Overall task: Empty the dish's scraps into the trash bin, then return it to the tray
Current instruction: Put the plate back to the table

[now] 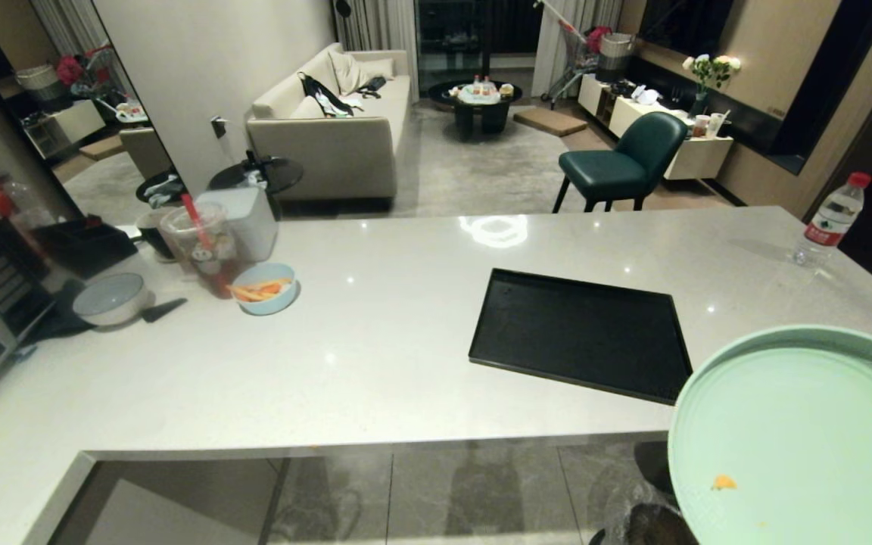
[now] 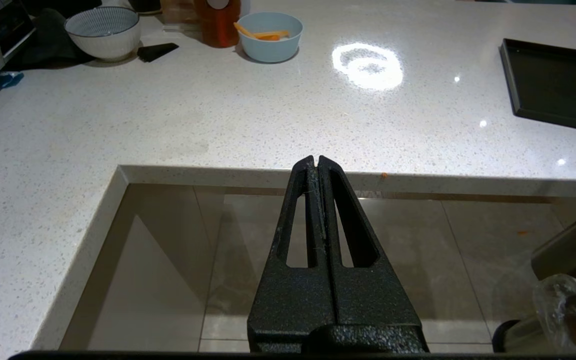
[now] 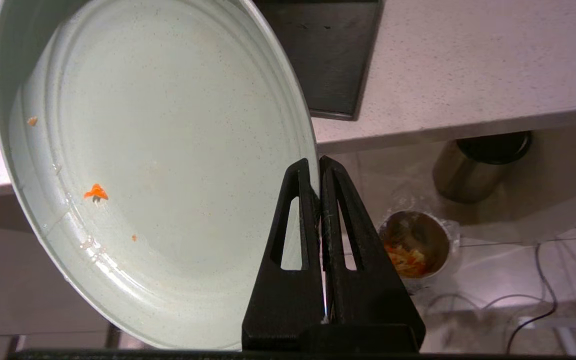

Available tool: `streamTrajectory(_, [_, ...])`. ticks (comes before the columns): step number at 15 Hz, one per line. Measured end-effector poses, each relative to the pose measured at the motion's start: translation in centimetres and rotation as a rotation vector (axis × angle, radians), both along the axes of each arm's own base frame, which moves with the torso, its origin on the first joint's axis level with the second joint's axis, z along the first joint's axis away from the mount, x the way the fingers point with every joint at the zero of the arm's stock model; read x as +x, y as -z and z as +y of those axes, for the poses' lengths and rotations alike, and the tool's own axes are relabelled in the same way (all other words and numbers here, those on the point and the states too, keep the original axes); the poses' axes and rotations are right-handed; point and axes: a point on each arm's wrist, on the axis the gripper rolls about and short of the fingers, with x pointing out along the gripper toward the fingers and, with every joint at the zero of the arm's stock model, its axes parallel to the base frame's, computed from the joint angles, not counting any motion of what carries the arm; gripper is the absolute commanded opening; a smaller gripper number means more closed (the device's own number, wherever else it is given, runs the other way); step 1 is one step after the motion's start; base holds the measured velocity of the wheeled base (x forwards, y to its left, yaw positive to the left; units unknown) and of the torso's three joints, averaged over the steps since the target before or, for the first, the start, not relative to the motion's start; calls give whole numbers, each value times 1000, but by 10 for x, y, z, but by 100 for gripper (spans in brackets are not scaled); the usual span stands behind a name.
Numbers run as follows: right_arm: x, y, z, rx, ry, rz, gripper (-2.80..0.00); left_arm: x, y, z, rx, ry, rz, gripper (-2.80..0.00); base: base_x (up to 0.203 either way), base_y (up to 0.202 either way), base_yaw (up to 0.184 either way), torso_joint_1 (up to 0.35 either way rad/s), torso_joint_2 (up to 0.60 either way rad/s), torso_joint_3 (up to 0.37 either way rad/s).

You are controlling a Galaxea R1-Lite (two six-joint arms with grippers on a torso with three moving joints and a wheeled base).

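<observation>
Off the counter's near edge, right gripper point(image 3: 319, 165): fingers pinched on the rim of the mint-green dish point(image 3: 158, 165), held tilted in the air.
Dish face: nearly bare, a small orange carrot bit point(image 3: 96, 192) stuck on it.
Trash bin point(image 3: 414, 248): on the floor, scraps point(image 3: 408, 256) inside its bag liner.
Tray point(image 1: 581, 333): on the counter point(image 1: 375, 341), empty.
Left gripper point(image 2: 316, 165): fingers pressed together on nothing, above the floor by the counter edge.

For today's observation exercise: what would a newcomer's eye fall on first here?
The mint plate, held tilted by its rim in the right pincer off the counter's edge, with only a few orange bits on it. Below, the bagged bin holds orange scraps; the black tray sits bare on the counter.
</observation>
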Motion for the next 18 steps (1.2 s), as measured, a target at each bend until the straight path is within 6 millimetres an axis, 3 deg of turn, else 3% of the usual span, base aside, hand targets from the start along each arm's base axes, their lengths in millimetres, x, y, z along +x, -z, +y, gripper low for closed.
streamTrajectory(8, [55,-39,-3,142,-13,67,-280,0,0,0,0,0,0,-280,0,0,0,0,0,0])
streamTrajectory(18, [134,-43,-3,399,53,239,-280,0,0,0,0,0,0,-280,0,0,0,0,0,0])
